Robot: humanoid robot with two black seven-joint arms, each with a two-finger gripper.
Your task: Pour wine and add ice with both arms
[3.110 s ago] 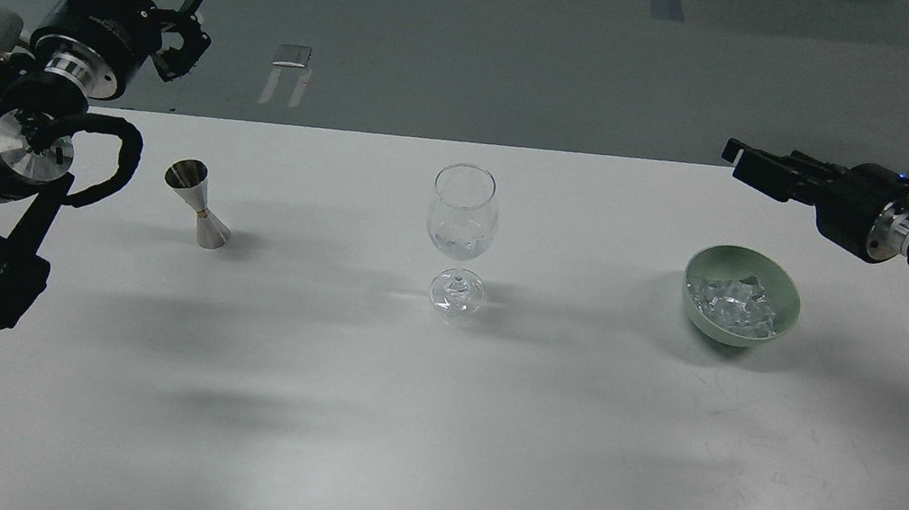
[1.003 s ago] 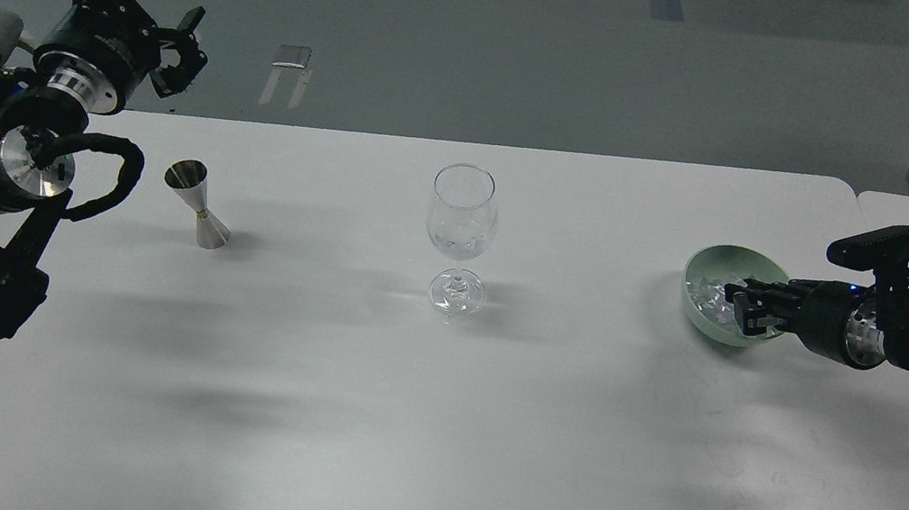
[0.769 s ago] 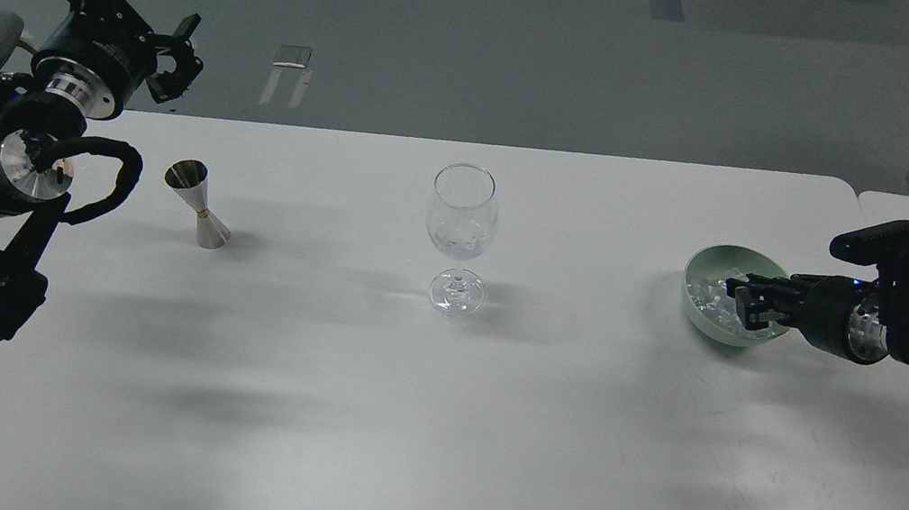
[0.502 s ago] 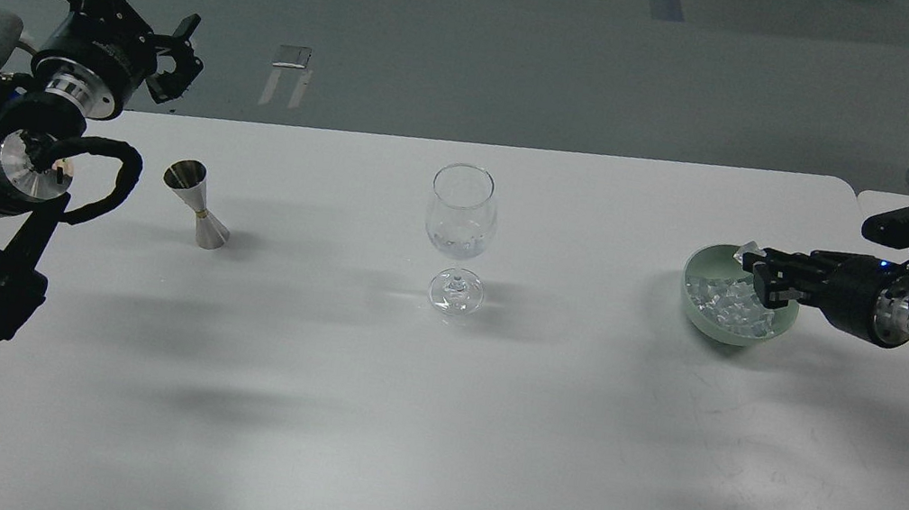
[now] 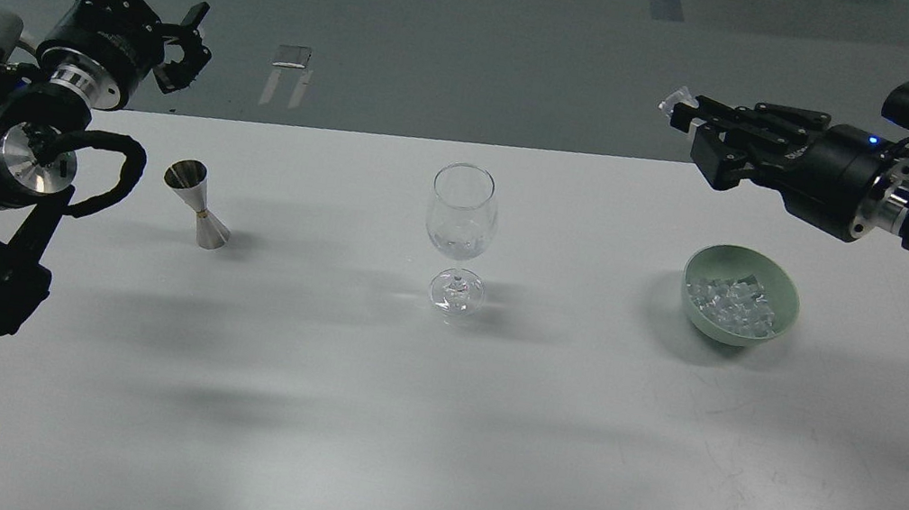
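Now ice lump (image 5: pixel 673 99) aloft, off bowl (image 5: pixel 785 300)

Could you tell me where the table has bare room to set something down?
The whole near half of the table is bare, as are the stretches between jigger and wine glass, and between glass and ice bowl. Nowhere is crowded; those three stand well apart.

One head view looks forward and down over the table (image 5: pixel 426 433).

Lab: bare grey floor (image 5: pixel 472 30); white table (image 5: pixel 429 415).
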